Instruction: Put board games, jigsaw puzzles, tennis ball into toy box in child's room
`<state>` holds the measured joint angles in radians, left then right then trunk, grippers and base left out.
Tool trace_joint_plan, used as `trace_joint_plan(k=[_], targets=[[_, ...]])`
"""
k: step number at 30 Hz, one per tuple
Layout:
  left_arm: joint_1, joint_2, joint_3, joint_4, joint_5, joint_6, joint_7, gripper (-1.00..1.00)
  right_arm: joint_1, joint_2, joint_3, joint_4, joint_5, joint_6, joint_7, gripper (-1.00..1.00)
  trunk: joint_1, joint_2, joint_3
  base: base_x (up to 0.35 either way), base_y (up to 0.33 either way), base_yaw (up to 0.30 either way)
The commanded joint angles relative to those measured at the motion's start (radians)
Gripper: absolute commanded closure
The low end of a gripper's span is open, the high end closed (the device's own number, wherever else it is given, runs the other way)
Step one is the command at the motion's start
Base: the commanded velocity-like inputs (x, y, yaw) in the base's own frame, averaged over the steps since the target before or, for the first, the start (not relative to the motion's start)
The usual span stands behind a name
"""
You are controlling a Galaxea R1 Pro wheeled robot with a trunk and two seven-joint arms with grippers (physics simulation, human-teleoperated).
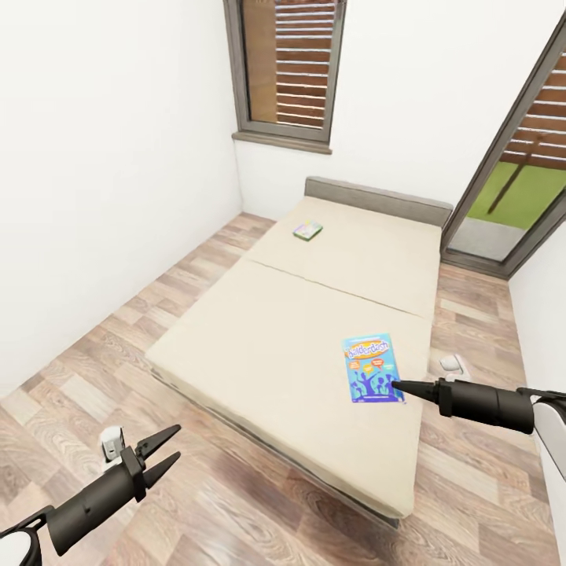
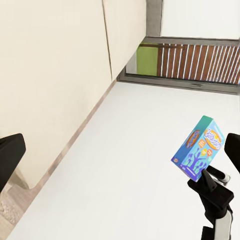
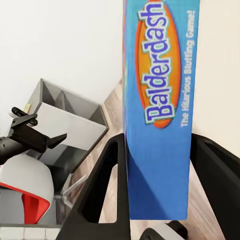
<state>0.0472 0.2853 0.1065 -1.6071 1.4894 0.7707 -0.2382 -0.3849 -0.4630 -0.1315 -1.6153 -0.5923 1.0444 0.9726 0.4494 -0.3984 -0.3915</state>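
Left gripper (image 1: pixel 167 451) nearest cam, low over the wood floor (image 1: pixel 236 511), fingers (image 1: pixel 161 438) spread apart, nothing between them. Right gripper (image 1: pixel 398 387) at the near R corner of the bed (image 1: pixel 259 346), tip at the blue Balderdash board game (image 1: pixel 371 368). Right wrist view: box edge sits between the two dark fingers (image 3: pixel 102 200), which flank it on both sides; looks gripped, contact not fully clear. Left wrist view shows the box tilted up above the mattress w/ the right gripper under it. 2nd board game (image 1: pixel 307 230), yellow-green, lies flat near the grey headboard (image 1: pixel 377 200), well apart from the blue one. Window (image 1: pixel 287 67) on the far wall.
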Motion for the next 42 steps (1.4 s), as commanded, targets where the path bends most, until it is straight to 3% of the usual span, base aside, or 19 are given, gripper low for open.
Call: trace_joint_plan(k=[1, 12, 42], targets=[[0.0, 0.0, 0.001, 0.0, 0.0, 0.004, -0.001, -1.0, -0.001, 0.001, 0.001, 0.0, 0.003, 0.003, 0.006, 1.0, 0.001, -0.002, 0.0, 0.0, 0.0, 0.159], [0.0, 0.0, 0.001, 0.0, 0.0, 0.004, 0.001, -1.0, -0.003, 0.009, 0.011, 0.0, 0.004, 0.003, -0.033, 1.0, 0.001, -0.002, 0.016, 0.0, 0.0, 0.159], [0.0, 0.0, 0.0, 0.0, 0.0, 0.004, 0.0, -1.0, -0.005, 0.01, 0.036, 0.0, 0.004, 0.003, -0.043, 1.0, 0.001, -0.002, 0.059, 0.0, 0.0, 0.175]])
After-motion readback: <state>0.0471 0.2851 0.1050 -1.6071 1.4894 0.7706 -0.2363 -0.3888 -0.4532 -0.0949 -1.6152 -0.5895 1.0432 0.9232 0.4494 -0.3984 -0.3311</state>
